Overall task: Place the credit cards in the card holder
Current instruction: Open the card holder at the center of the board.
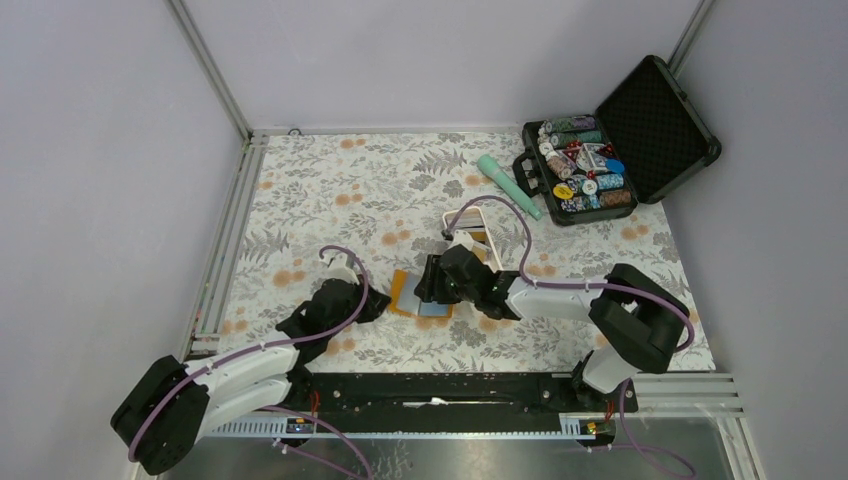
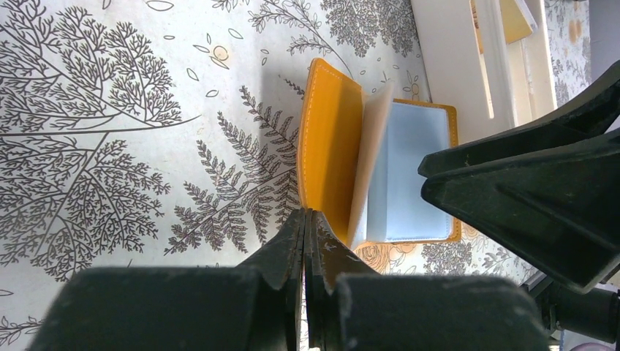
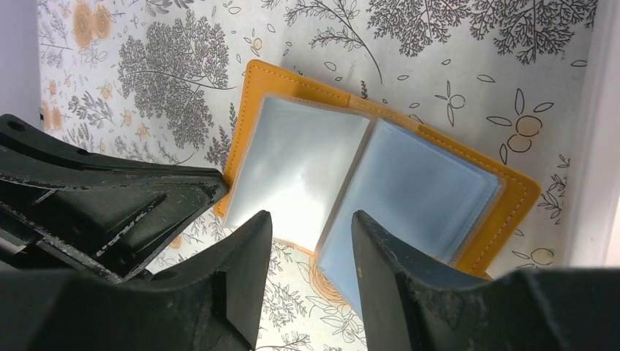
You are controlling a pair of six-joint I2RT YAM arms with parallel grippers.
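The card holder [image 1: 420,300] lies open on the floral cloth, orange cover out and light blue clear pockets up. In the left wrist view its left cover [image 2: 333,146] stands raised. My left gripper [image 2: 305,216] is shut, its tips at the near edge of that cover, with nothing seen between them. My right gripper [image 3: 311,219] is open and empty, just above the near edge of the holder's pockets [image 3: 380,168]. A tan credit card [image 2: 515,18] lies in the long white tray [image 2: 446,58] beyond the holder. The other cards are hard to make out.
The white tray [image 1: 468,222] stands just behind the holder. A teal cylinder [image 1: 505,180] lies farther back. An open black case [image 1: 650,130] with poker chips is at the back right. Metal rails run along the left and near edges.
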